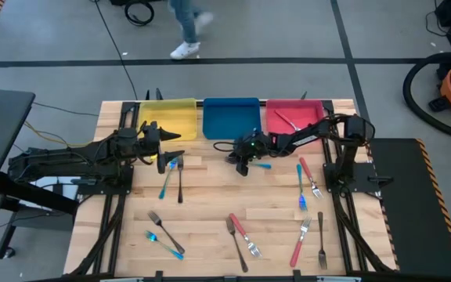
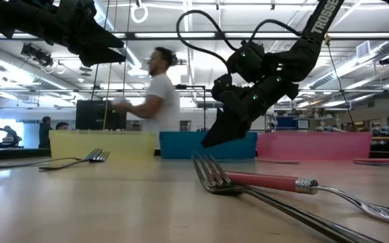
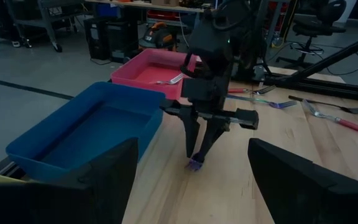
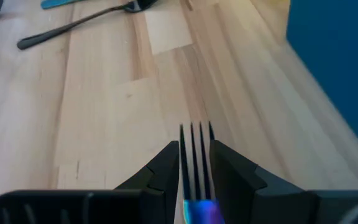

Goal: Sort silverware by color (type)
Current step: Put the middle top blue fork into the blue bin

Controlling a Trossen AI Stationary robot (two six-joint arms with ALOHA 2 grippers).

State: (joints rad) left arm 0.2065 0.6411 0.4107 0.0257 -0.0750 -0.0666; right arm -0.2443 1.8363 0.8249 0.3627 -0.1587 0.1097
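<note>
Blue-handled fork (image 4: 194,168) is what the right gripper (image 1: 243,162) has between its part-open fingers right now, tines sticking out past the fingertips, handle end trailing off to the side over the wooden table (image 1: 210,204). That gripper sits low over the boards, just in front of the blue bin (image 1: 231,117), which is the middle one of three along the far edge: yellow bin (image 1: 169,117) on the left, pink bin (image 1: 296,116) on the right. The pink bin already has one fork (image 1: 290,121) lying in it.

Left gripper (image 1: 165,146) hangs near the front of the yellow bin with its fingers spread wide, holding nothing. Right below it on the table lie a blue fork (image 1: 167,178) and a dark all-metal fork (image 1: 180,180), side by side.

Rest of the silverware is scattered around the near half of the table: a red-handled fork (image 1: 309,177) and another blue one (image 1: 301,188) toward the right, a red and dark pair (image 1: 241,233) around the middle, a dark fork and a blue one (image 1: 163,236) with their handle ends close together near the left front, and a few more (image 1: 310,239) at the right front.

A person (image 2: 152,98) is walking by on the floor beyond the bins.
</note>
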